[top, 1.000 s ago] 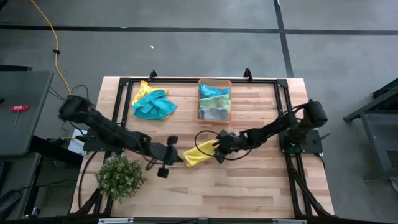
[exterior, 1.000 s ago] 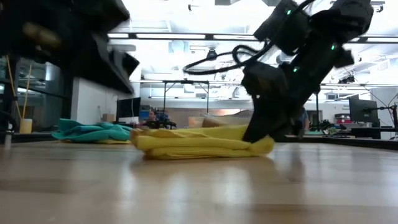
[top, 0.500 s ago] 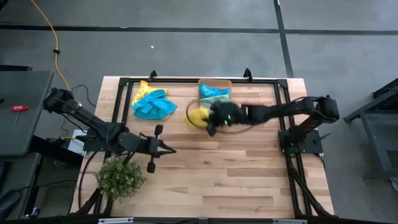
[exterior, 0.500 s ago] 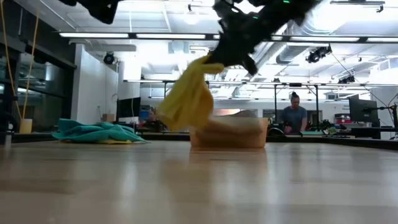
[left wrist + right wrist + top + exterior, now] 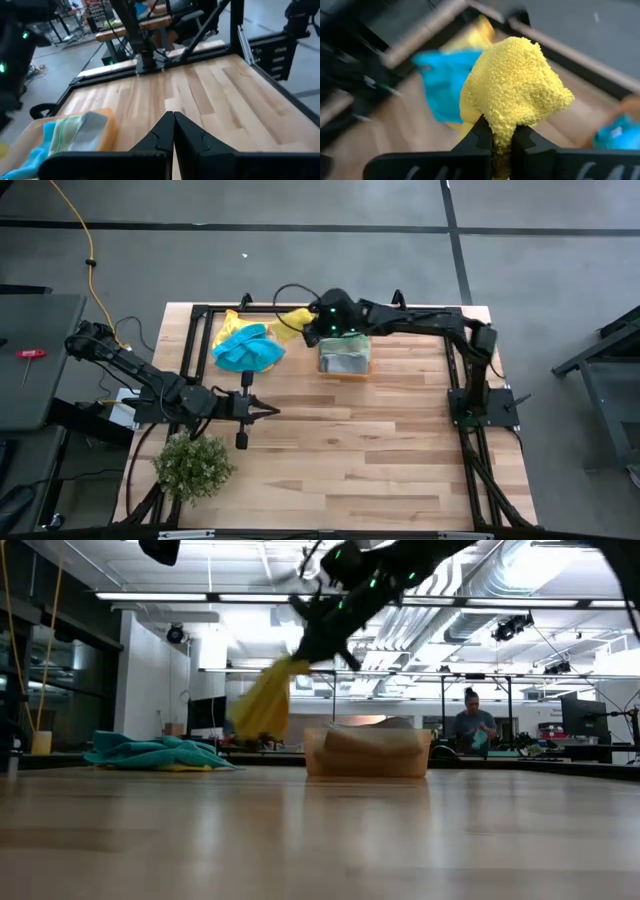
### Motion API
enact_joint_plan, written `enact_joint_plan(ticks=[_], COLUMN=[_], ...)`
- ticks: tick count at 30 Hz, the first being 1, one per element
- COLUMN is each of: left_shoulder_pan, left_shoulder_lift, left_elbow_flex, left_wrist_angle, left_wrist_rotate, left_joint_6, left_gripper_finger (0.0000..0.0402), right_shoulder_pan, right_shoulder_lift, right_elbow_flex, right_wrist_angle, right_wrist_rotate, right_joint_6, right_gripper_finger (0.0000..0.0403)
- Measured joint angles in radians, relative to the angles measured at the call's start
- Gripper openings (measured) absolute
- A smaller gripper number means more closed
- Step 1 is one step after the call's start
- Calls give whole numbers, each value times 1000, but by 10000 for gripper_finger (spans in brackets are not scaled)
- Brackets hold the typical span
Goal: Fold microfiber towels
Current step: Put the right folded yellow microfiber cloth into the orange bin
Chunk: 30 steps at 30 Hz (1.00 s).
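High view: right gripper [image 5: 318, 328] is clamping the folded yellow towel [image 5: 293, 320], carrying it in the air at the far edge, just left of the orange bin [image 5: 345, 358]; loose teal towel [image 5: 246, 347] is lying left of it. To place it well, judging: keep the pinch, lower square over the bin.

Low view: showing the yellow towel [image 5: 262, 705] hanging clear of the table.

Left wrist: left gripper [image 5: 173, 131] is shut, empty, waiting near the left.

Right wrist: here the pinch shows.

Our two dark arms

We see black jointed links, a looping black cable, and green lights glowing on our right arm [image 5: 400, 322].
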Motion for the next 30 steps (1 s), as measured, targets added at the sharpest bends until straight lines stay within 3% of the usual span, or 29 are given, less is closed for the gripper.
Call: enact_joint_plan(ticks=[4,16,30], left_shoulder_pan=[0,0,0], left_shoulder_lift=[0,0,0], left_elbow_flex=[0,0,0], left_wrist_angle=[-34,-59,-56], left_wrist_rotate=[-16,-81,-81], left_joint_6=[0,-11,-11], left_gripper_finger=[0,0,0], right_shoulder_pan=[-12,22,34], right_shoulder_lift=[60,-7,-11], right_elbow_flex=[17,21,20], right_wrist_angle=[-114,-470,-802], right_wrist_rotate=[19,343,536], right_joint_6=[7,59,189], right_gripper_finger=[0,0,0])
